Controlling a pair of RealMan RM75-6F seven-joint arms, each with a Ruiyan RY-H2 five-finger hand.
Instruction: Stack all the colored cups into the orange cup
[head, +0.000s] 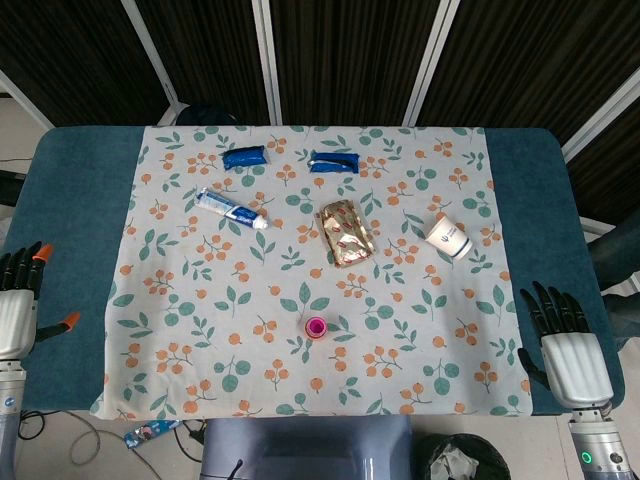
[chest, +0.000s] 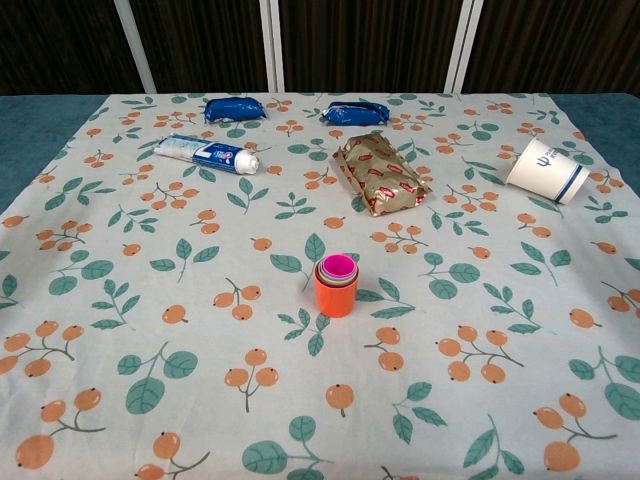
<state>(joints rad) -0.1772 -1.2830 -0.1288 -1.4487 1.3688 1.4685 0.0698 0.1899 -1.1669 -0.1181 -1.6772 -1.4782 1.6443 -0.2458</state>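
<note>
The orange cup stands upright on the floral cloth near the table's middle front, with smaller colored cups nested inside it and a pink one on top. From above, the stack shows as a small pink ring. My right hand hangs off the table's right front corner, fingers spread, holding nothing. My left hand is over the far left edge of the table, fingers apart and empty. Neither hand appears in the chest view.
A toothpaste tube, two blue packets, a gold and red snack pack and a tipped white paper cup lie on the cloth further back.
</note>
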